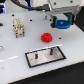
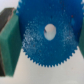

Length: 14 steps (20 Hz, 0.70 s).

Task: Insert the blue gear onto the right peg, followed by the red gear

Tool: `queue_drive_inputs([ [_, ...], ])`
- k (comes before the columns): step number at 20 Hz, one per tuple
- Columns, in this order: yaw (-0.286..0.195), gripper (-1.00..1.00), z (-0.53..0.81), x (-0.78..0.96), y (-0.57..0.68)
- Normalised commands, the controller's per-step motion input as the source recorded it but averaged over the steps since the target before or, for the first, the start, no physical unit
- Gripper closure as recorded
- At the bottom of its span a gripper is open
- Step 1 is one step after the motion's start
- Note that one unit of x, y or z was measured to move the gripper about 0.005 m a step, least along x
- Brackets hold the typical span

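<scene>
The gripper is closed on the blue gear, holding it clear above the white worktop; the wrist view shows its toothed rim and centre hole. In front of it lies the red gear, nearer the right peg on its grey plate.

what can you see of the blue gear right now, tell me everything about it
The blue gear is a bright blue toothed disc, plastic by its look, with a round centre hole and fine teeth around its rim. It is off the white table, in the gripper, near the exterior view's upper right. In the wrist view it fills most of the picture, with green pads against its edge. It is not on the right peg yet.
</scene>
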Motion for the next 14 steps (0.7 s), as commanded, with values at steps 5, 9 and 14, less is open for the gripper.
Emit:
queue_drive_inputs([
  [5, 0.0, 1.0, 0.18, 0.75, -0.34],
  [9, 0.0, 1.0, 0.17, 0.76, -0.27],
  [14, 0.0, 1.0, 0.04, 0.64, -0.2],
])
